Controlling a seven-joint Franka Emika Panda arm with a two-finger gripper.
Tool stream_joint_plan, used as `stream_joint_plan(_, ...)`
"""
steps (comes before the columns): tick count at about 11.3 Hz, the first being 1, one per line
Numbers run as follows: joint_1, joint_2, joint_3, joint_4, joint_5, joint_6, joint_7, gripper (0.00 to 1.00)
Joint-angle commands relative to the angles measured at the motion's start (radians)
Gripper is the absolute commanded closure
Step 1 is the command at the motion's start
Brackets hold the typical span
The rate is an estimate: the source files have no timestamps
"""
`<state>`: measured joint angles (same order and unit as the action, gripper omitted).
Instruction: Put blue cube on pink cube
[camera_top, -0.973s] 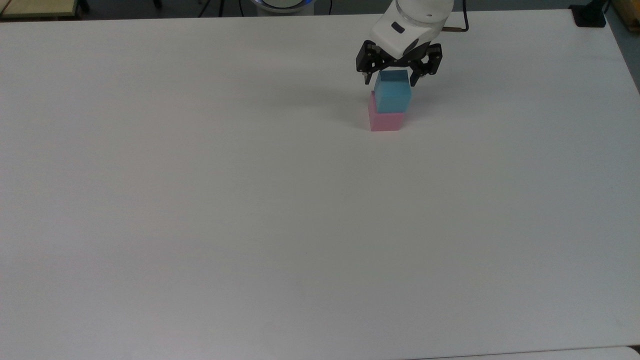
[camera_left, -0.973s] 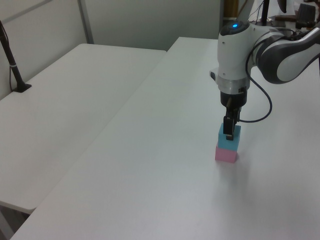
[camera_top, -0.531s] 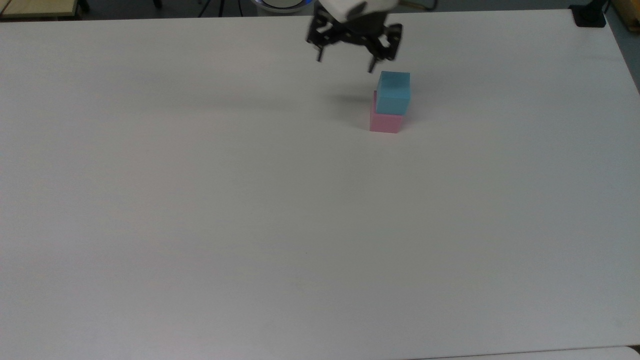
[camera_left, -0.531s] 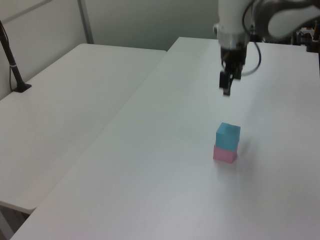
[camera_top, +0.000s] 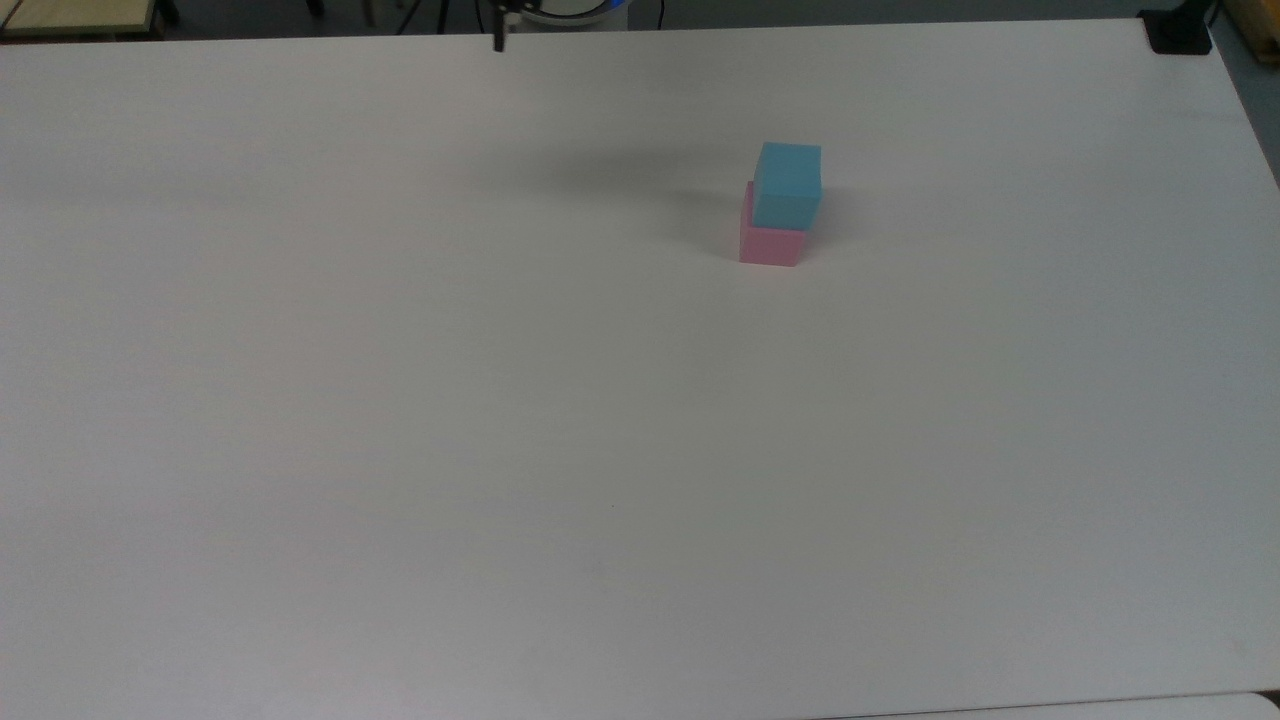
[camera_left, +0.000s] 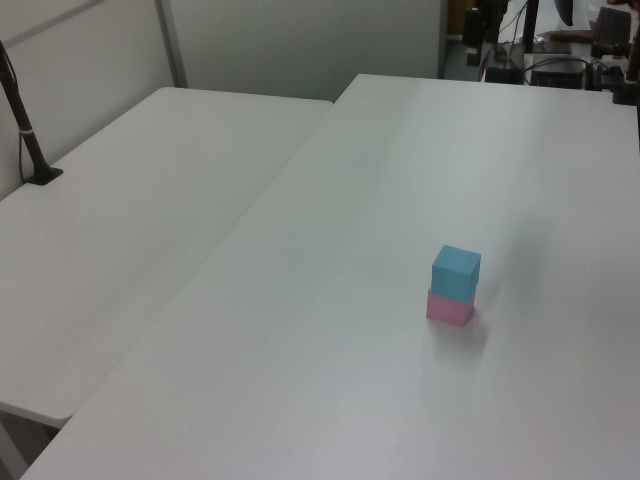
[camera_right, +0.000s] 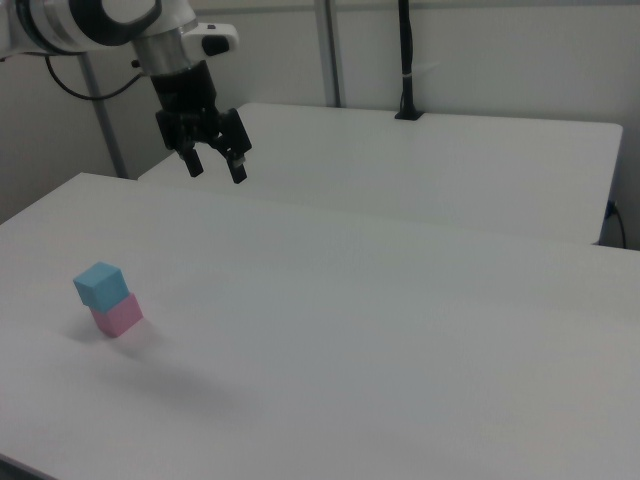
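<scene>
The blue cube (camera_top: 788, 184) sits on the pink cube (camera_top: 770, 242) in the upper right of the top view, set slightly toward the top view's right so a strip of pink shows along its left edge. In the right view the stack lies at lower left, while the gripper (camera_right: 213, 167) hangs in the upper left, above and right of the cubes and well apart from them, fingers spread and empty. The white table (camera_top: 500, 400) is bare around the stack. No labels or writing can be read anywhere.
</scene>
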<state>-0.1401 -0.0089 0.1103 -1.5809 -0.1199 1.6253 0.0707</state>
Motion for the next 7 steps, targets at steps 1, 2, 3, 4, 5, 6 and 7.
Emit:
stream_joint_plan(1,0.108,0.009,-0.148,0.019,0.058,-0.010,-0.180,0.00)
stream_joint_plan(2,0.097,0.009,-0.164,0.015,0.074,-0.010,-0.240,0.00)
stream_joint_plan(3,0.102,0.012,-0.166,0.015,0.077,-0.004,-0.238,0.00)
stream_joint_plan(4,0.106,0.010,-0.166,0.015,0.080,0.001,-0.214,0.00)
stream_joint_plan(5,0.111,0.010,-0.166,0.013,0.082,0.002,-0.127,0.00)
stream_joint_plan(6,0.115,0.016,-0.156,0.012,0.083,0.004,-0.077,0.00)
stream_joint_plan(7,0.114,0.012,-0.156,0.012,0.091,0.001,-0.065,0.00)
